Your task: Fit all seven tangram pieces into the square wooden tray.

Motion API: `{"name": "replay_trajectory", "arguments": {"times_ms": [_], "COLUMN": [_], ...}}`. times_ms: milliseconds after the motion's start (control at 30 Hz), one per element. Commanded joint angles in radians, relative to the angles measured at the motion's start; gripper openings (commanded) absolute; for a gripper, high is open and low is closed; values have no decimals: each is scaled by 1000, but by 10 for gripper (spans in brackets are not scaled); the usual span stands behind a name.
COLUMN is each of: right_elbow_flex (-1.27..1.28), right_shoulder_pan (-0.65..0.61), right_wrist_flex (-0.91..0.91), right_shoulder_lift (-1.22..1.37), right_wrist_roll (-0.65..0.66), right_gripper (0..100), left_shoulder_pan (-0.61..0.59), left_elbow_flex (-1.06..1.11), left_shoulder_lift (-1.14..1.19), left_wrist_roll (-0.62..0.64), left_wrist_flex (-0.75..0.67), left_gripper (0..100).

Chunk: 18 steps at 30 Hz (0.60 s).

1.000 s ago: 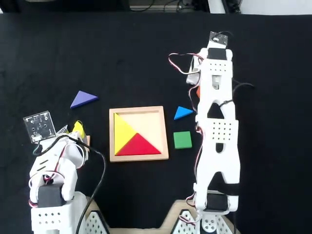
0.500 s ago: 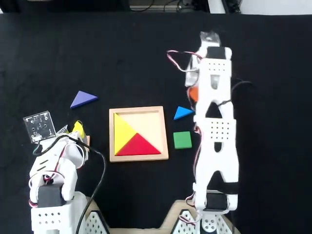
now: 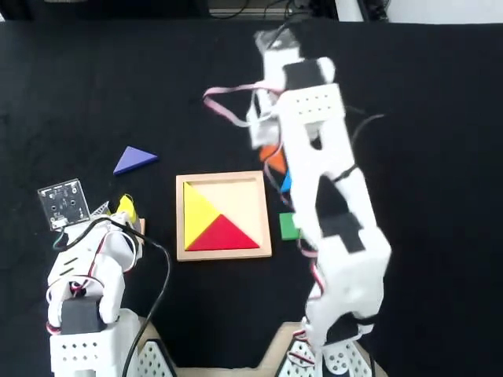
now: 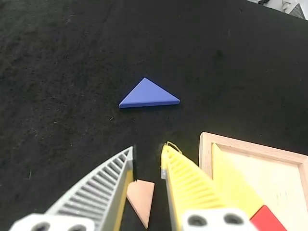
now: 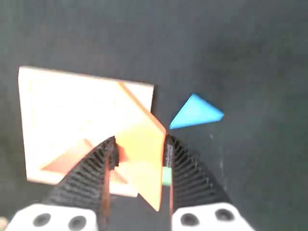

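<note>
The right gripper (image 5: 139, 143) clamps the orange piece (image 5: 144, 161) on edge. In the high view the wooden tray (image 3: 224, 176) sits near, at about seven o'clock, its bare half towards this arm.

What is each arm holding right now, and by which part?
The right gripper holds the orange piece, jaws pressing its two opposite edges. The left gripper holds nothing.

The high camera looks straight down on the black table (image 3: 118, 78), with the arm bases (image 3: 78, 349) nearest it. The left wrist camera sits low, looking past its fingers (image 4: 192, 187) to the purple triangle (image 4: 148, 95) beyond their tips. The right wrist camera hangs higher, the orange piece (image 5: 142, 154) between its fingers (image 5: 192, 168). All three catch the wooden tray (image 3: 224, 175).
</note>
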Motion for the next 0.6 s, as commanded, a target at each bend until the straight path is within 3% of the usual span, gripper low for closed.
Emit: {"name": "replay_trajectory", "arguments": {"times_ms": [0, 433, 567], "right_elbow_flex": [216, 694, 774], "right_shoulder_pan": [-75, -199, -175], "right_wrist_flex": [-63, -423, -485], "right_shoulder_lift": [-142, -180, -236], "right_wrist_roll": [31, 37, 2], "right_gripper": [11, 11, 11], "left_shoulder_pan": [2, 2, 2], "left_elbow_flex": [-19, -8, -8], "left_shoulder_lift": [-8, -6, -8], "left_wrist_roll": [-5, -5, -5], "left_wrist_flex": [-3, -5, -6], "left_gripper": [109, 109, 109]}}
